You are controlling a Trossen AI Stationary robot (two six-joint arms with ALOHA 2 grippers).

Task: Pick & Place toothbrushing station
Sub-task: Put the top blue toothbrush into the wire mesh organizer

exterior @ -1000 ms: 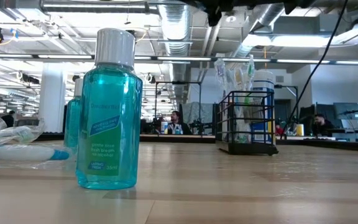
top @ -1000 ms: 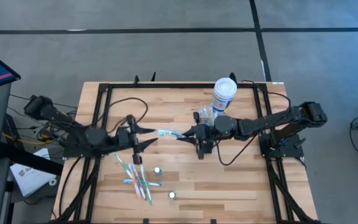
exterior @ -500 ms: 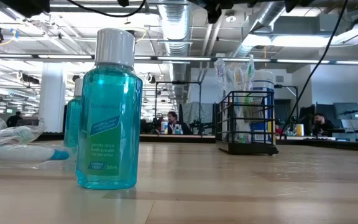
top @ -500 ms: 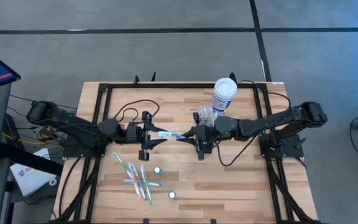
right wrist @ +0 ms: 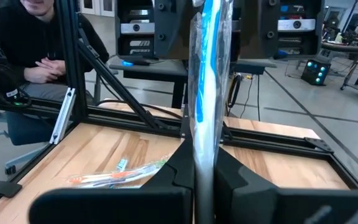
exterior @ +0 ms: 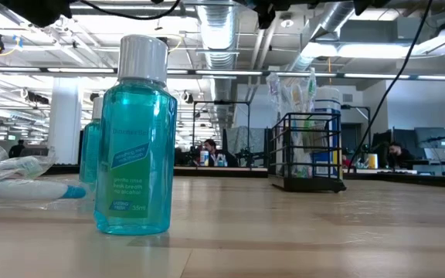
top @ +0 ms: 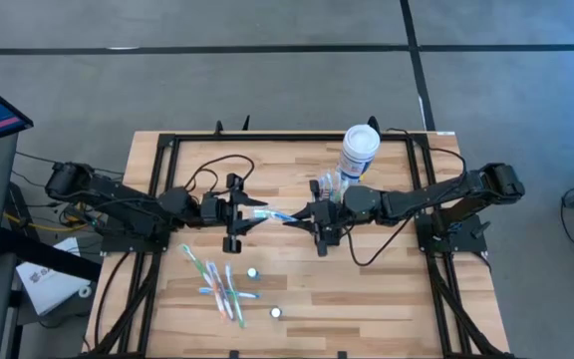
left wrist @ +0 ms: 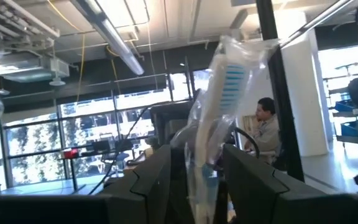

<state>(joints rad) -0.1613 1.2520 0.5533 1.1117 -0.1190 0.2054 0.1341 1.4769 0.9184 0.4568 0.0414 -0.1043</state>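
Above the table's middle, the right gripper clamps one end of a wrapped toothbrush, and the left gripper is still part open around the other. Near the far edge, beside the white canister, stands the toothbrushing station: likely light, rigid wire, best gripped by its rim.

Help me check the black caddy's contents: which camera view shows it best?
The low view: the black caddy stands upright and unobstructed, with toothbrushes rising from its slots. The high view shows only a bit of it, beside the white canister and partly under the right arm. Neither wrist view shows it.
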